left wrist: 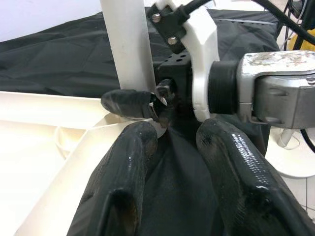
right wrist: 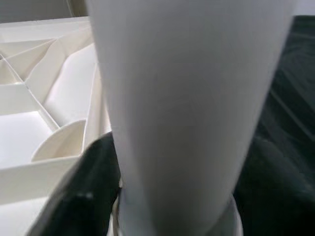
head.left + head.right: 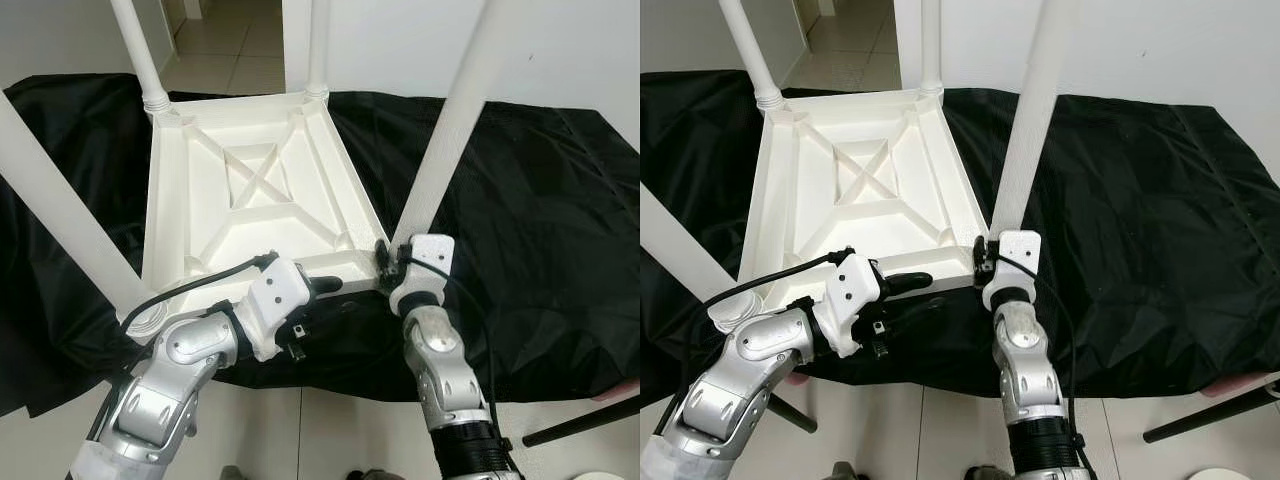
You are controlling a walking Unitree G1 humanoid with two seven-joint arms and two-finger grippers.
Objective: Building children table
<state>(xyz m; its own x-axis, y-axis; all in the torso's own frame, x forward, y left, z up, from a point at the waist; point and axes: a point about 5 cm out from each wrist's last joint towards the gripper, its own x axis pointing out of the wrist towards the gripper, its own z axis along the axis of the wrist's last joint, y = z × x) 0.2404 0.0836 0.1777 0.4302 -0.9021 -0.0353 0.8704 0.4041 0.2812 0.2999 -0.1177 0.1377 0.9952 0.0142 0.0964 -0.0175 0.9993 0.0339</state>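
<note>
A white plastic children's table [image 3: 165, 200] lies upside down on a black cloth [image 3: 520, 200], ribbed underside up. Legs stand in the far left [image 3: 135, 45], far right [image 3: 318, 45] and near left [image 3: 60, 210] corners. My right gripper [image 3: 392, 258] is shut on the base of the near right leg [image 3: 455, 110], at its corner socket; the right wrist view has that leg [image 2: 187, 108] close up beside a black finger [image 2: 83, 196]. My left gripper [image 3: 325, 298] is open at the table's near rim, its fingers [image 1: 123, 167] pointing toward the right gripper's finger [image 1: 125, 104].
The black cloth covers a low surface and ends at its near edge, above pale floor tiles [image 3: 330, 430]. A black leg of that surface stands on the floor at the near right. A white wall [image 3: 560, 50] and a doorway [image 3: 230, 40] are behind.
</note>
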